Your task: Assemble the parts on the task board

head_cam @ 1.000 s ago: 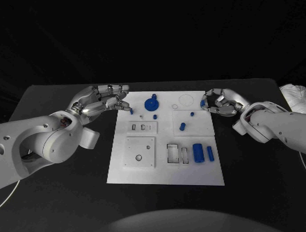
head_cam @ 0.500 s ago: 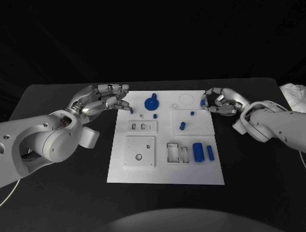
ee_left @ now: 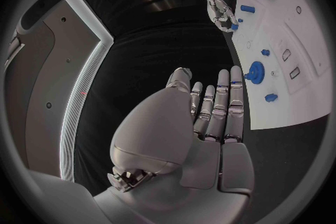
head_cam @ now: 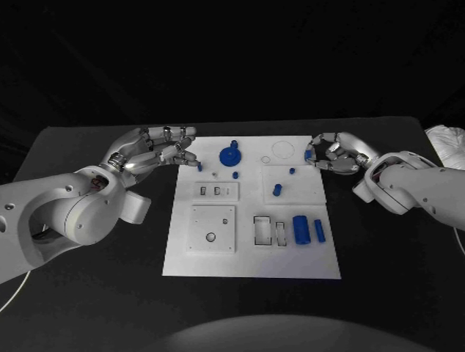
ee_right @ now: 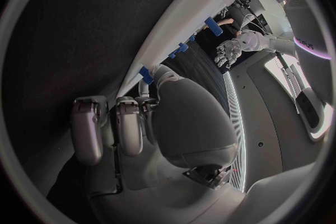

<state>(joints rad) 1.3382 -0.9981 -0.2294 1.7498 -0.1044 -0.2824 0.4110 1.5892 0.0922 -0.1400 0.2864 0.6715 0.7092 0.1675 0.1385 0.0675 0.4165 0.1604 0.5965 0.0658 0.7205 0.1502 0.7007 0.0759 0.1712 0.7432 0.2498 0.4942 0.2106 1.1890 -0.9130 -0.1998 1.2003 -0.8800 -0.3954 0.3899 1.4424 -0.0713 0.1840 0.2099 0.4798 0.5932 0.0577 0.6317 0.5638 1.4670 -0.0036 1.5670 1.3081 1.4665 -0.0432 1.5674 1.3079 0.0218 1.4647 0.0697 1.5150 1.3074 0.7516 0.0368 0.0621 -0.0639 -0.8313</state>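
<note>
Left robot hand (ee_left: pixel 210 117) — fingers straight, empty

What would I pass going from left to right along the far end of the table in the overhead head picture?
Left hand → blue gear-like part on the task board → empty round recess → right hand with a small blue part at its fingertips → white cloth at the table's edge.
</note>
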